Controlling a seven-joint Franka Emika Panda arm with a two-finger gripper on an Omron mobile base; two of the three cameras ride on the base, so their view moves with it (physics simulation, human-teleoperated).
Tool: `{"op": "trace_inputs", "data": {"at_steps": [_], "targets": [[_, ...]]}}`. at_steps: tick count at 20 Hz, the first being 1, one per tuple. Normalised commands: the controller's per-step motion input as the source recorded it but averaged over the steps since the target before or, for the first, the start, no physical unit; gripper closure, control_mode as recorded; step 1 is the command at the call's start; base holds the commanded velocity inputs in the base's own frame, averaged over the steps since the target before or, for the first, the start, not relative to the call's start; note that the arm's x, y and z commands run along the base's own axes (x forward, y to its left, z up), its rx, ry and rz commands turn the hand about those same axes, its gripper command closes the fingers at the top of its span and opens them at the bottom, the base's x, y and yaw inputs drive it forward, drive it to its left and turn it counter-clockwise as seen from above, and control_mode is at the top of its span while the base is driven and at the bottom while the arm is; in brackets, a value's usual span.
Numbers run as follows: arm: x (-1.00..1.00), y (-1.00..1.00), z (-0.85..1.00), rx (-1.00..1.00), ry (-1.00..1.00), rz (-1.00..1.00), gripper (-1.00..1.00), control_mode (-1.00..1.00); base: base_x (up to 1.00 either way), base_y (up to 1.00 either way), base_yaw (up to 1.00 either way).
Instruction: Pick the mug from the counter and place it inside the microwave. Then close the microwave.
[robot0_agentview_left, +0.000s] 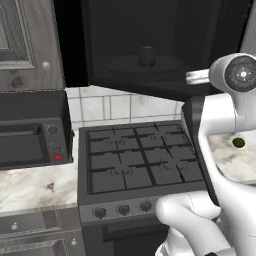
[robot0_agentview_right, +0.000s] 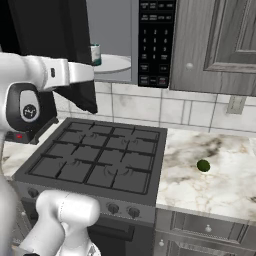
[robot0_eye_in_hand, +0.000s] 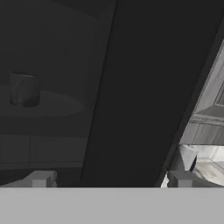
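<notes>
Already the mug (robot0_agentview_right: 95, 54) sits on the microwave (robot0_agentview_right: 156, 42) plate, light, rigid, likely slick, best gripped mid-wall, while the gripper (robot0_eye_in_hand: 109, 179) gapes wide, empty, facing the door (robot0_eye_in_hand: 144, 87)

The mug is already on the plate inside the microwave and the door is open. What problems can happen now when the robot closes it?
1. The gripper is open, right at the dark door, both fingers in front of its outer face. A push from here may slip or catch the edge.
2. The mug stands near the middle of the white plate; a hard slam could tip it.
3. The arm's forearm crosses beside the open door, so the swinging door may hit it.
</notes>
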Motion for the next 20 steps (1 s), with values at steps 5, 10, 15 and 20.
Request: {"op": "trace_inputs", "data": {"at_steps": [5, 10, 15, 20], "targets": [[0.34, -0.10, -0.01, 0.00, -0.07, 0.05, -1.00, -1.00, 0.00, 0.00, 0.00], [0.40, -0.11, -0.01, 0.00, -0.13, 0.07, -1.00, -1.00, 0.00, 0.00, 0.00], [0.50, -0.09, -0.04, 0.00, -0.13, 0.05, -1.00, -1.00, 0.00, 0.00, 0.00], [0.37, -0.02, 0.00, 0.00, -0.04, 0.03, -1.00, -1.00, 0.00, 0.00, 0.00]]}}
